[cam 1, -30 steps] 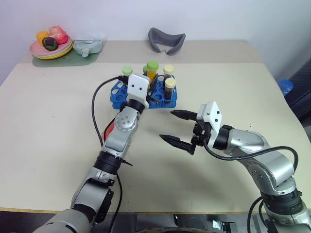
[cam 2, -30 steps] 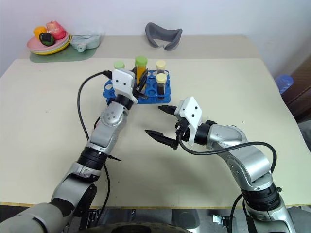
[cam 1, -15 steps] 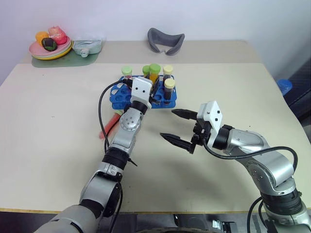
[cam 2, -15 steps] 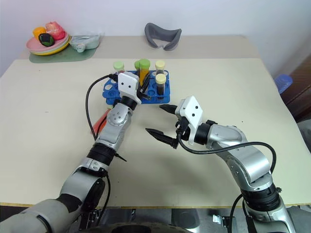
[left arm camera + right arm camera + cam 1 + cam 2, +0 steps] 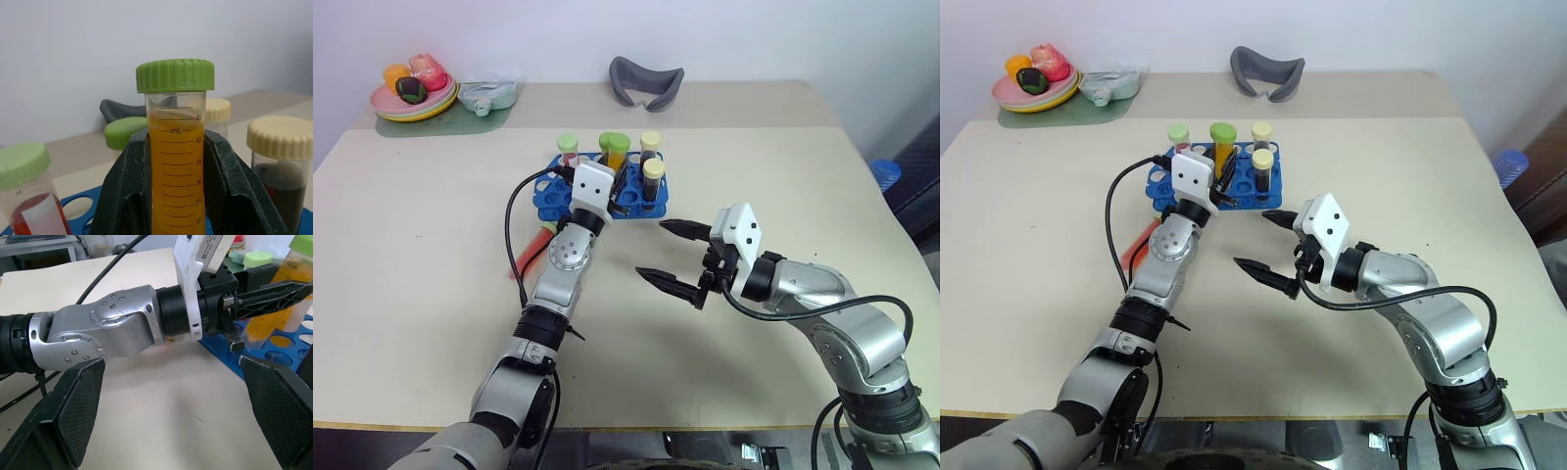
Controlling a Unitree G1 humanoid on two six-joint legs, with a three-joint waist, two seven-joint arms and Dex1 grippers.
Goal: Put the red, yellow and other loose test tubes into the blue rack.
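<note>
Yellow tube (image 5: 177, 161) in left gripper (image 5: 178, 196), over rack (image 5: 551, 194)

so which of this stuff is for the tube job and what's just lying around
For the job:
- yellow tube, gripped in the left hand
- red tube, standing in the rack
- another red tube, loose on the table
- brown tubes
- blue rack

Lying about:
- grey curved object
- plate of fruit

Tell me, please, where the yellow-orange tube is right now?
In the head views, the yellow-orange tube is clamped upright in the left gripper over the blue rack.
</note>
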